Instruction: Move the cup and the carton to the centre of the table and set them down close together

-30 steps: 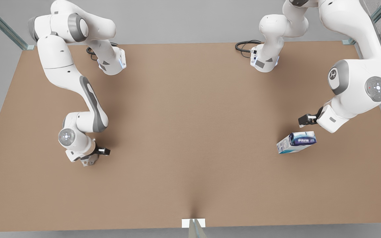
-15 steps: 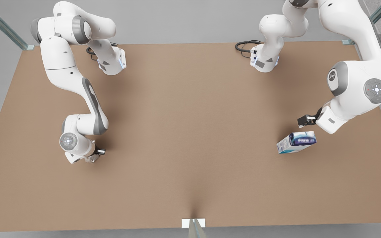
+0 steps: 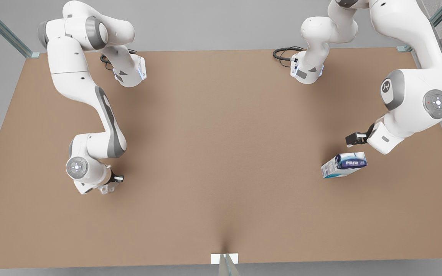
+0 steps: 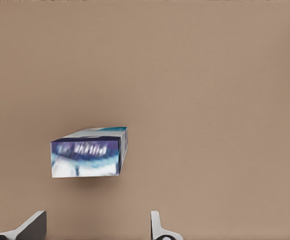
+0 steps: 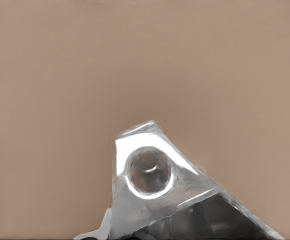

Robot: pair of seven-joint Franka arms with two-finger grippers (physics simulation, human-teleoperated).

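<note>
Cup (image 5: pixel 155 185), silvery and faceted, sits right under my right tool (image 3: pixel 108 184) at the front view's left; whether it's gripped I cannot tell. Farther off, the white-and-blue carton (image 3: pixel 344 165) lies beside my wide-open left tool (image 3: pixel 353 138). Neither has reached the bench (image 3: pixel 221 153) centre.

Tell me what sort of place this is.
Most likely a simulated two-arm robot test bench: a plain light-brown table ringed by grey floor, two white arms bolted at its far edge, and just a carton and a metallic cup as props.
</note>
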